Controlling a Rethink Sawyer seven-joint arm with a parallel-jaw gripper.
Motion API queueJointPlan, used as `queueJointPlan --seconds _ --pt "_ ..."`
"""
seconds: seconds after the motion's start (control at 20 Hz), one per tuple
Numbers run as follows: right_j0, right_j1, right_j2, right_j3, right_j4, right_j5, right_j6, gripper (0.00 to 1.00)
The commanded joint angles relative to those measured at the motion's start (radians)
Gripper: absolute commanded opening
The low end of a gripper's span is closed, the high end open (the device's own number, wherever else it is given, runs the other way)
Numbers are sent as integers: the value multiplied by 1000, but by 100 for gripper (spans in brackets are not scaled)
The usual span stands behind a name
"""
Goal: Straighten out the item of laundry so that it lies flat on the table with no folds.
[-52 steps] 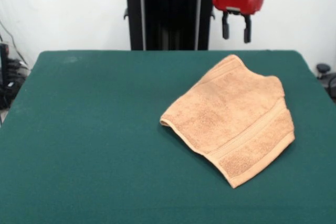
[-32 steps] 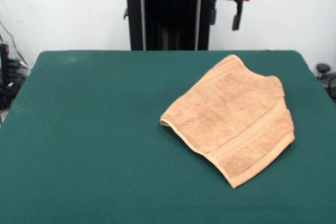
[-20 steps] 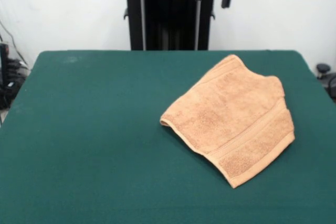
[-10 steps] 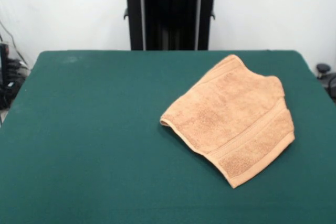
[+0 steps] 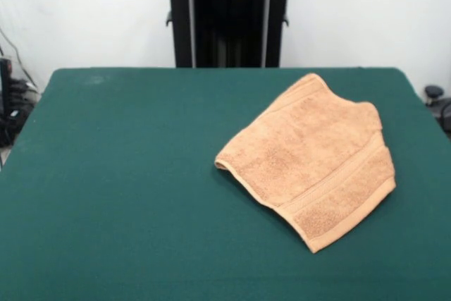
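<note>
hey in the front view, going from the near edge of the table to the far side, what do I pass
Bare green table → tan towel, near corner first, then its woven band, then its far corner → a strip of bare table → the robot's black pedestal behind the far edge.

A tan terry-cloth towel (image 5: 310, 156) is seen lying on the dark green table (image 5: 120, 174), toward its right edge and between the far and near edges. It is set at a slant and folded over on itself, with a layer showing beneath along the left side. A woven band is visible near the hemmed near-right edge.
</note>
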State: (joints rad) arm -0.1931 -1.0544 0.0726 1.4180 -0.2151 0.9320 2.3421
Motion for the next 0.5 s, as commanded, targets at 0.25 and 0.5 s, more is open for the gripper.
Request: queueJointPlan --seconds 0.25,0.5 --pt "8 132 112 117 -61 -83 -161 100" --pt "1 186 110 174 -75 -178 -136 100"
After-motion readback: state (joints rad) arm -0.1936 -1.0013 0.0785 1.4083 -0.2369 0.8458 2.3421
